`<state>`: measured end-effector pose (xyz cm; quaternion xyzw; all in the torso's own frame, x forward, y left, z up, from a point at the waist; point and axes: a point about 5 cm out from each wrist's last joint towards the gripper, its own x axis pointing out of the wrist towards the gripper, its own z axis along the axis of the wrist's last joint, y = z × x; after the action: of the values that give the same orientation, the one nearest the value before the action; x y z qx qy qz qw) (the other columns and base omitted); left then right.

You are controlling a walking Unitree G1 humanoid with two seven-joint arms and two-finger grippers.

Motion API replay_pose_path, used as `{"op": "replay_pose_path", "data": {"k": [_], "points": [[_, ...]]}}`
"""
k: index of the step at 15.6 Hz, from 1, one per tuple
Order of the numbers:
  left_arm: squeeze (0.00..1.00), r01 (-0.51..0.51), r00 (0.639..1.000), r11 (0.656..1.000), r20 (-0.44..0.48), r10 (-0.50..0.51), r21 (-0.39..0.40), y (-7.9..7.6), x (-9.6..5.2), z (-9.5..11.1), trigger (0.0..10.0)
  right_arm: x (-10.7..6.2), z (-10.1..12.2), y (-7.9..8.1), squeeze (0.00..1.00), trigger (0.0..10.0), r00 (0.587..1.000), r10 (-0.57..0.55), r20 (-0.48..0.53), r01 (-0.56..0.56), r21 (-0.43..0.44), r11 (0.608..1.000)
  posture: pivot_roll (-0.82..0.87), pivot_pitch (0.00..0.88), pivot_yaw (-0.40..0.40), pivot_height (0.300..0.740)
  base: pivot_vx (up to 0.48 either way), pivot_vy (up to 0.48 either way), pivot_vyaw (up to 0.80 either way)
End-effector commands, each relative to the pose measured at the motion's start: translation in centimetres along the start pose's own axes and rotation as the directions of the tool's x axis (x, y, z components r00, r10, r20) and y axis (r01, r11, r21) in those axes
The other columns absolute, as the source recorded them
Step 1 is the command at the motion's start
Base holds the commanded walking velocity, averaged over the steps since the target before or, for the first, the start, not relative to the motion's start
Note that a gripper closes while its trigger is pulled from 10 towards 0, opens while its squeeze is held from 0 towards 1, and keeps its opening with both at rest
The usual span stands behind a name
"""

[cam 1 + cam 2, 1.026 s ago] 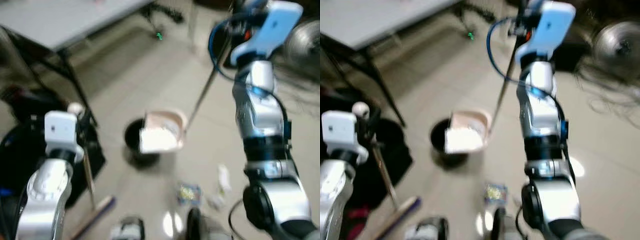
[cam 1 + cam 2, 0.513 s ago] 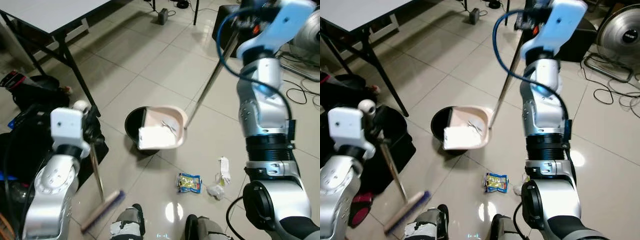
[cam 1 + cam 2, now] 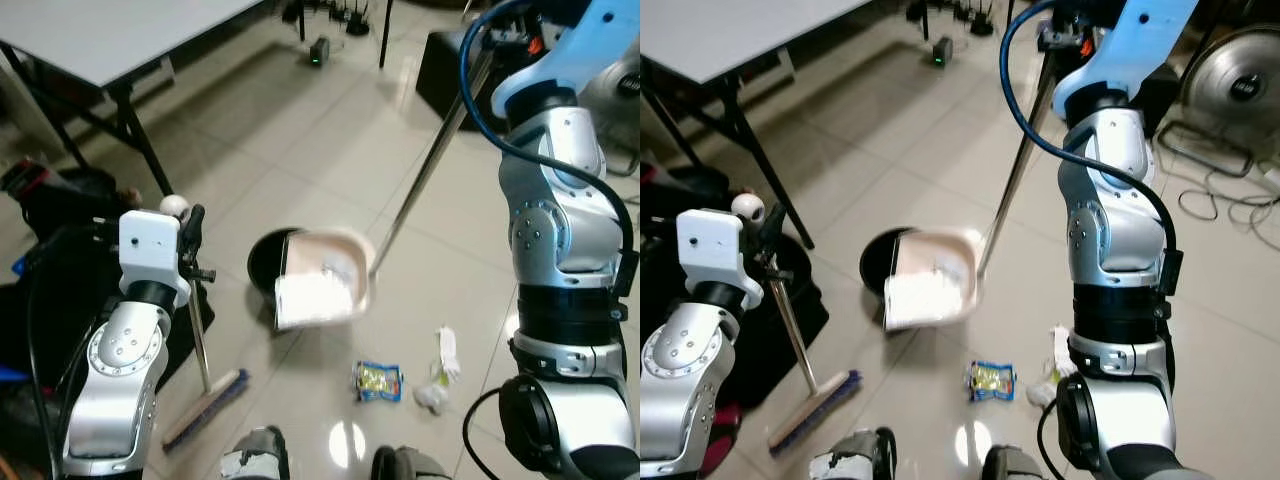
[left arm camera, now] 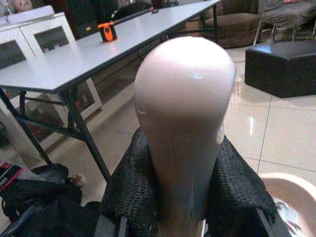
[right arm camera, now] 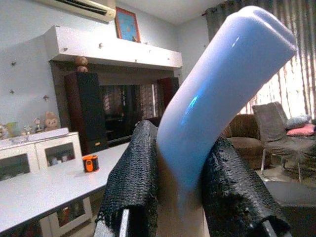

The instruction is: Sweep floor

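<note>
- Your one broom [image 3: 810,410], a metal pole ending in a flat brush head, stands slanted on the pale tiled floor [image 3: 300,130] at the robot's left.
- The left gripper [image 4: 183,197] is closed around that pole, just under its rounded pink knob [image 4: 183,106].
- One pink long-handled dustpan [image 3: 322,277], holding white scraps, is tilted over a single round black bin [image 3: 265,265].
- The right gripper [image 5: 180,192] clamps the dustpan's pale blue bent grip [image 5: 222,94], raised high.
- Three pieces of litter lie between bin and feet: a yellow-blue snack packet [image 3: 377,381], a white wrapper [image 3: 446,352] and crumpled paper [image 3: 430,395].
- You also have a grey folding table [image 3: 110,40], a black bag [image 3: 50,250] and a fan [image 3: 1230,90] nearby.
</note>
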<state>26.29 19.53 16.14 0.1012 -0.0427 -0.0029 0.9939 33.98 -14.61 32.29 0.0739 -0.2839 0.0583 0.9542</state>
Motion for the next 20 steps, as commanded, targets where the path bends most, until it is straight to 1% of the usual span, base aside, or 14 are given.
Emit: {"op": "replay_pose_path", "data": {"k": [1, 3, 5, 7, 11, 18, 20], "points": [[0.0, -0.008, 0.999, 1.0, 0.039, 0.008, 0.017, 0.0, 0.3, 0.6, 10.0, 0.0, 1.8, 0.1, 0.0, 10.0, 0.997, 0.022, 0.069, -0.021, -0.014, 1.0, 0.0, 0.032, 0.028, 0.74, 0.33, 0.0, 0.0], [0.0, -0.004, 0.999, 1.0, 0.047, 0.003, 0.018, -0.1, 0.7, 0.6, 10.0, -0.1, 1.9, 0.0, 0.0, 10.0, 0.998, 0.024, 0.051, -0.022, -0.041, 0.999, 0.0, 0.02, 0.033, 0.74, 0.386, 0.0, 0.22], [0.0, -0.001, 0.999, 1.0, 0.051, 0.0, 0.023, -0.1, 1.0, 0.6, 10.0, -0.2, 2.0, -0.1, 0.0, 10.0, 0.999, 0.018, 0.033, -0.017, -0.043, 0.999, 0.0, 0.012, 0.032, 0.74, 0.409, 0.0, 0.59], [0.0, -0.005, 0.999, 1.0, 0.054, 0.004, 0.022, -0.1, 1.3, 0.6, 10.0, -0.1, 2.0, -0.1, 0.0, 10.0, 0.999, 0.015, 0.036, -0.014, -0.039, 0.999, 0.0, 0.007, 0.036, 0.74, 0.416, 0.0, 0.74], [0.0, -0.003, 0.998, 1.0, 0.058, 0.001, 0.023, -0.2, 1.5, 0.5, 10.0, -0.1, 2.1, -0.5, 0.0, 10.0, 0.999, 0.001, 0.042, 0.0, -0.017, 1.0, 0.0, 0.001, 0.04, 0.74, 0.416, 0.0, 0.0], [0.0, 0.008, 0.998, 1.0, 0.067, -0.01, 0.03, -0.3, 1.8, 0.5, 10.0, -0.4, 2.6, -1.6, 0.0, 10.0, 0.997, -0.045, 0.056, 0.047, -0.033, 0.998, -0.01, 0.0, 0.051, 0.74, 0.414, 0.0, 0.0], [0.0, 0.011, 0.998, 1.0, 0.055, -0.012, 0.018, -0.3, 1.9, 0.4, 10.0, -0.4, 2.6, -1.9, 0.0, 10.0, 0.997, -0.056, 0.058, 0.059, -0.04, 0.997, 0.0, 0.006, 0.051, 0.74, 0.0, 0.0, 0.0]]}}
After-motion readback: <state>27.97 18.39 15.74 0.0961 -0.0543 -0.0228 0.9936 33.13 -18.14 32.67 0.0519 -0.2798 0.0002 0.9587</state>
